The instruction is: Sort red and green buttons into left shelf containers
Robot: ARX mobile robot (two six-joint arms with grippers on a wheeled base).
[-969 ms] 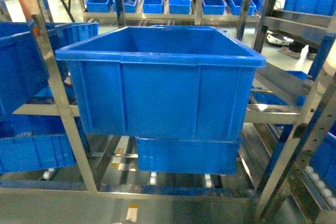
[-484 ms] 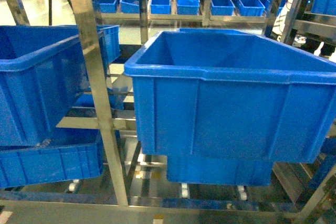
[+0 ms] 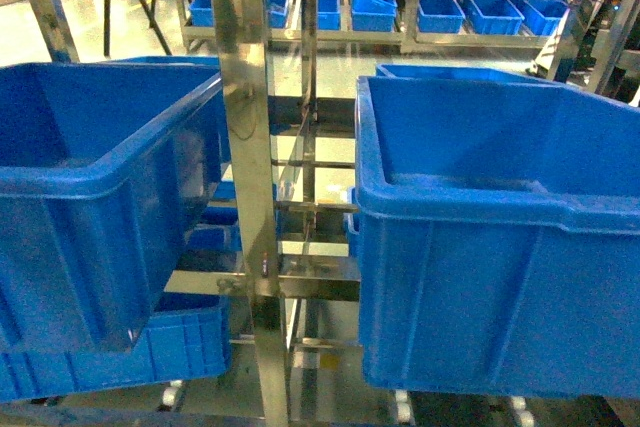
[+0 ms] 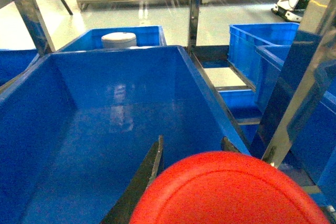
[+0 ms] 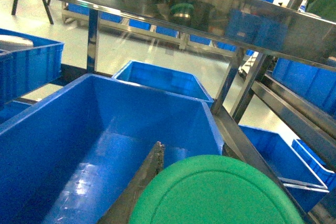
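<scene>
Head view: two large deep blue bins on the steel rack, split by one shiny upright post (image 3: 248, 197). Left of the post, the left bin (image 3: 90, 187), open top showing smooth inner walls; right of the post, the right bin (image 3: 480, 247), thick rim toward the camera. Beyond the post, far back, a row of small blue trays (image 3: 420, 12) on another shelf. Below the left bin, a ribbed blue crate (image 3: 150, 347). No arm or gripper seen here.

Left wrist view: red button (image 4: 231, 190) filling the lower edge, wide mushroom cap only (body hidden beneath it). Held in the left gripper (image 4: 191, 153), one dark finger (image 4: 144, 174) rising on the left side of the cap, another tip just showing at its right. Hanging above the open interior of a deep blue bin (image 4: 115, 129), not touching floor or walls. Behind that bin's far wall, a white round object (image 4: 118, 39) in another bin.

Right wrist view: green button (image 5: 215, 192) likewise across the bottom, round cap only. Clasped by the right gripper (image 5: 191, 153), a dark finger (image 5: 142, 179) at the cap's left side. Poised over the inside of a deep blue container (image 5: 94, 145).
</scene>
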